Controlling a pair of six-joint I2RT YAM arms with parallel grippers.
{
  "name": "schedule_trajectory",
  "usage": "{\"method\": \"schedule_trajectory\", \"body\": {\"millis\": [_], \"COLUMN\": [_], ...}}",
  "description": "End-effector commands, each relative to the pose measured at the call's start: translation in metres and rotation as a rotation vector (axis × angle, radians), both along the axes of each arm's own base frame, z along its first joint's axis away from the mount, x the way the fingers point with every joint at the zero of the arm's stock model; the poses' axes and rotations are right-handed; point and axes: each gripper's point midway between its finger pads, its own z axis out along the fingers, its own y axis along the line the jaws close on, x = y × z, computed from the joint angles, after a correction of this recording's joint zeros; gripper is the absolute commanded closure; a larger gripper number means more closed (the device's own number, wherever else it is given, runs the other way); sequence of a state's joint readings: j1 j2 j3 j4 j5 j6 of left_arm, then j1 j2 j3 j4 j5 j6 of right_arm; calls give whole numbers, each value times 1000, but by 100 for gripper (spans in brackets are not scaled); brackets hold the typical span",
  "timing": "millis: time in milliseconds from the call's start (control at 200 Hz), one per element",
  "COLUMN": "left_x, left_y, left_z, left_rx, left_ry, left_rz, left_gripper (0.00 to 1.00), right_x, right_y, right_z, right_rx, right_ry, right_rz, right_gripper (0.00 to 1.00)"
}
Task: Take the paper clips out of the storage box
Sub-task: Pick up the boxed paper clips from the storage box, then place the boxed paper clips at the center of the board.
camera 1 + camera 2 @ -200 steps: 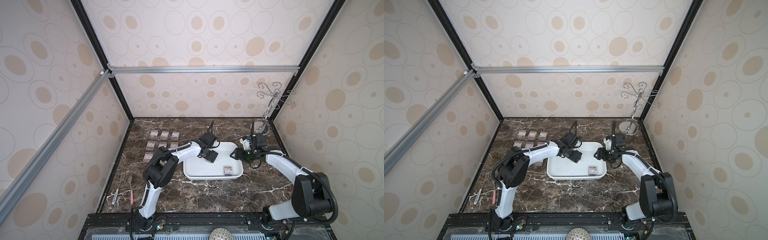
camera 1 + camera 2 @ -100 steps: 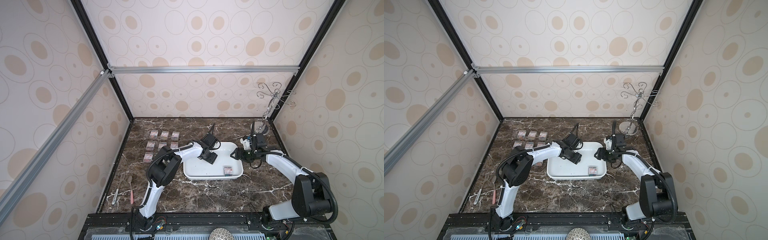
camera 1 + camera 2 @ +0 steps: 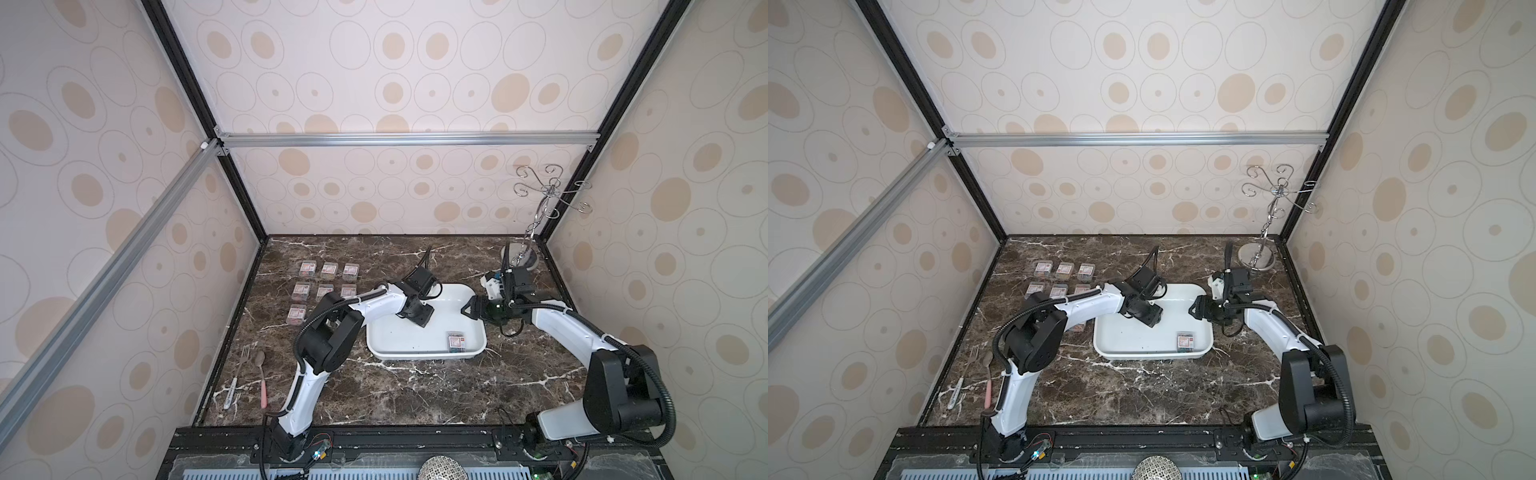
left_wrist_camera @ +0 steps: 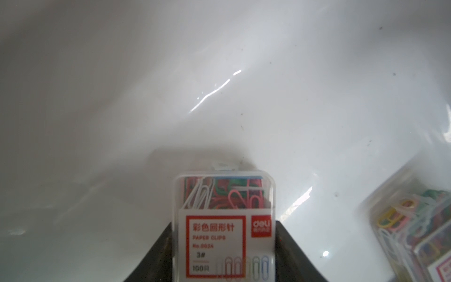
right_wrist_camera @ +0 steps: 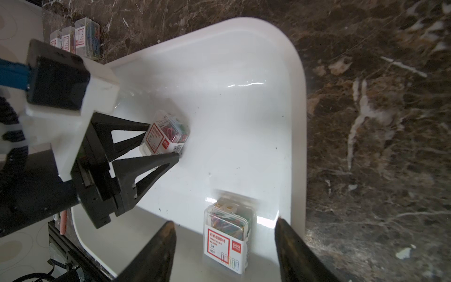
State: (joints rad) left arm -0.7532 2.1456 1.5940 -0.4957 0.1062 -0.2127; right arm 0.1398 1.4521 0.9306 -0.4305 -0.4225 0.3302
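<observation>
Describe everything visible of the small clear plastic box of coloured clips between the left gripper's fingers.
The small clear plastic box is rectangular with rounded corners, packed with pink, green, white and blue clips. A white label with a red frame, reading PAPER CLIPS, covers most of its top. The left gripper is shut on it, black fingers against two opposite sides. It is inside the large white storage tray; whether it is lifted cannot be told.
</observation>
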Motion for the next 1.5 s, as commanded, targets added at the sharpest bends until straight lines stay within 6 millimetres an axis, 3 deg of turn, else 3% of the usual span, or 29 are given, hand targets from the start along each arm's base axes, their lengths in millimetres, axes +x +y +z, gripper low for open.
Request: {"method": "schedule_trajectory", "body": {"millis": [0,470,825,1210,1496], "left_x": [3,4,15,49,92], "left_y": [-4,-1,5,40,86], "left_z": [14,44,100,154,172], "left_rx": [1,-8,-109,-252,-264], "left_ry": [-26,-75,-131,-190,-234], "left_rz": [-6,-24,-18,77,196], "left_gripper": [45,47,46,46,46], "right_x": [-6,-10,-11,-12,-12], "right_y": [-2,-4,-6,-6,-6], "right_z": [-6,-12,-13,-15,-16], "right_rx": [-5,-9,-8,-3,2], "right_ry": [21,28,25,29,31], "right_rz": [8,5,2,0,1], "right_gripper": [34,34,34,34,35]}}
